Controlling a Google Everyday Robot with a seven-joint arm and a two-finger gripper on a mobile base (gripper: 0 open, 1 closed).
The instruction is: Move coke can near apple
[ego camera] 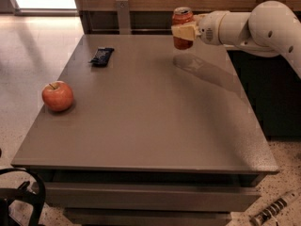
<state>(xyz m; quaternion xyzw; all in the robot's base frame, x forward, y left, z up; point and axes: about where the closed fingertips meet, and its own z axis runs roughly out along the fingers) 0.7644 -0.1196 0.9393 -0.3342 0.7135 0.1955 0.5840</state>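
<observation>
We start with the broad grey-brown table [155, 126], which fills most of the view. The white arm [263, 27] reaches in from the right along the table's far edge. At its tip the gripper [183, 32] is over the far side of the table, somewhat right of the middle, and the coke can [182, 17] sits right inside it. The can's middle band is hidden behind a cream-coloured pad [178, 32], and only its silver top and red base show above and below that pad. We see the can standing upright, its long axis vertical, the top with its dark opening facing up and the base facing the table. The base seems to hang a little clear of the surface, with a soft shadow lying on the table just below and in front of it. The fingers are parted only as wide as the can's body and are clamped on its sides, touching nothing else that we can make out. The apple [57, 96] rests near the left edge of the table, stem up, well apart from the can and nearer to us. The flat dark snack wrapper [102, 55] lies toward the far left of the table, between the two but closer to the apple's side.
</observation>
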